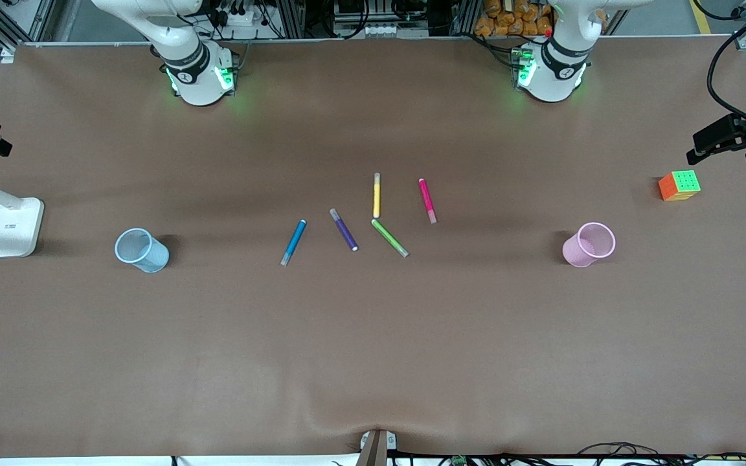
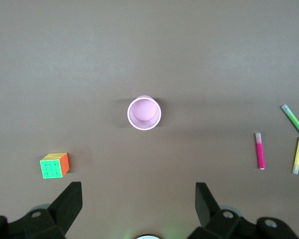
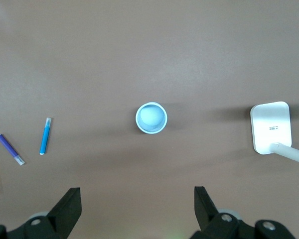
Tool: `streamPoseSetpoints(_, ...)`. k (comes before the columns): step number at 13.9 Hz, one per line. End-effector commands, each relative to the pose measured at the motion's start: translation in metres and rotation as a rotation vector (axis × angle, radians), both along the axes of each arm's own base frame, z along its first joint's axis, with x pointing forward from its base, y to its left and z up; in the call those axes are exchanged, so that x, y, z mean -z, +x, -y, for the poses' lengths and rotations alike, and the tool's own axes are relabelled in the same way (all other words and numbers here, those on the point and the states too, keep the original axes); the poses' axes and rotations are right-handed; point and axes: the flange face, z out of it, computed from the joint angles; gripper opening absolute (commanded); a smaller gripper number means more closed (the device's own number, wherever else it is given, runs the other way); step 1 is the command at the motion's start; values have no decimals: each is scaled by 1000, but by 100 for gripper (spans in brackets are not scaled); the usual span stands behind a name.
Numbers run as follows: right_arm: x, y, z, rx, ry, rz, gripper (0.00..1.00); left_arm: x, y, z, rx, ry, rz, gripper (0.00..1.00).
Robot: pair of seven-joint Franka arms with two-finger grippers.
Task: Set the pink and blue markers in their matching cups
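Note:
The pink marker (image 1: 427, 200) and the blue marker (image 1: 293, 243) lie flat mid-table among other markers. The pale pink cup (image 1: 588, 244) stands toward the left arm's end, and the pale blue cup (image 1: 142, 250) toward the right arm's end. Both hands are at the edges of the front view. My left gripper (image 2: 138, 191) is open and empty, high over the table, with the pink cup (image 2: 144, 113) and pink marker (image 2: 260, 151) in its view. My right gripper (image 3: 136, 191) is open and empty, high over the table, with the blue cup (image 3: 151, 118) and blue marker (image 3: 45, 135) in its view.
A purple marker (image 1: 344, 230), a yellow marker (image 1: 377, 195) and a green marker (image 1: 390, 237) lie between the blue and pink ones. A colour cube (image 1: 678, 185) sits near the pink cup. A white lamp base (image 1: 14, 226) stands beside the blue cup.

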Motion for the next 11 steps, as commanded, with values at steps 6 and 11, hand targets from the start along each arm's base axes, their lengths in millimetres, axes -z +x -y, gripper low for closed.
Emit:
streamPoseSetpoints(6, 2, 0, -2, -13, 0, -5, 100, 5, 4, 7, 22, 9, -26, 100)
streamPoseSetpoints(11, 1, 1, -2, -12, 2, 5, 100, 37, 19, 40, 72, 1, -73, 100)
